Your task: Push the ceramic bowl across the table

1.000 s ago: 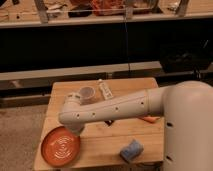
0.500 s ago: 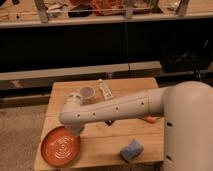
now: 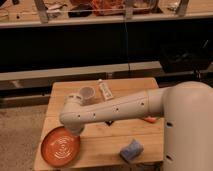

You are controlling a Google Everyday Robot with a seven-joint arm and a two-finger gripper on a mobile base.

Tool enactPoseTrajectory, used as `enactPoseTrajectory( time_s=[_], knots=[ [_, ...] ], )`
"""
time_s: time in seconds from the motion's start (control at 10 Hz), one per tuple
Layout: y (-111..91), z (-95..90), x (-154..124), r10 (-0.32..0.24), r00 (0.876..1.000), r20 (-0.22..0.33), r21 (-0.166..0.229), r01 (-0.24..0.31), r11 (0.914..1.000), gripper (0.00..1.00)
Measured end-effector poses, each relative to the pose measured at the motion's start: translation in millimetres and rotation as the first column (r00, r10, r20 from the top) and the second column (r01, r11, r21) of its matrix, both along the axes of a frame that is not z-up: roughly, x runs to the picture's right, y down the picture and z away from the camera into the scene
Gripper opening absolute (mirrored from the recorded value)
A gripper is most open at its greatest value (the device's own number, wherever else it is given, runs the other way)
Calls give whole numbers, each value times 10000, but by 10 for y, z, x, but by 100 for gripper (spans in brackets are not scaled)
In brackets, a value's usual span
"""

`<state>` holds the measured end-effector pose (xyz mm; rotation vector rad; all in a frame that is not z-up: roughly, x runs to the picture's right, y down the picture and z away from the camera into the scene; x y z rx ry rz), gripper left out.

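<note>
Bowl: ceramic bowl point(image 3: 60, 148) sits at front-left corner of surface point(image 3: 100, 141). Its near-left rim lies just inside the edge.
Sponge: blue sponge point(image 3: 131, 149) by front edge, right of bowl, well apart from it.
Pincer: pincer point(image 3: 75, 131) points down under the wrist joint, at bowl's far-right rim. Fingers nearly closed. Touching the rim or just beside it, can't tell.
Arm: white arm point(image 3: 117, 106) reaches from robot body at right, across mid surface to the left.
Orange bit: small orange item point(image 3: 150, 120) peeks out under arm on right side. Can't tell what it is.
Cup: pale cup point(image 3: 87, 94) upright, just behind wrist joint.
Tube: white tube point(image 3: 104, 90) lies just right of cup, toward back.
Change: none to speak of. Over the last sec bowl, arm & pincer kept the same spots.
Meaning: push prob. paused or finished. Bowl is already at the corner, so any more shove front-left risks tipping it off. Further travel would need to go back/right.
</note>
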<state>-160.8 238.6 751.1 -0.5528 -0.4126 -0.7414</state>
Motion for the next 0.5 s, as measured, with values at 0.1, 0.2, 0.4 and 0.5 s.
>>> enactPoseTrajectory(
  time_s=[0.1,0.2,0.4,0.5],
  knots=[
    [1,4,-3,22,10000,13,-7,-22,10000,2],
    [2,5,-3,44,10000,21,-12,-43,10000,2],
    [3,7,-11,79,10000,49,-20,-79,10000,2],
    [14,8,-15,81,10000,57,-33,-81,10000,2]
  ],
)
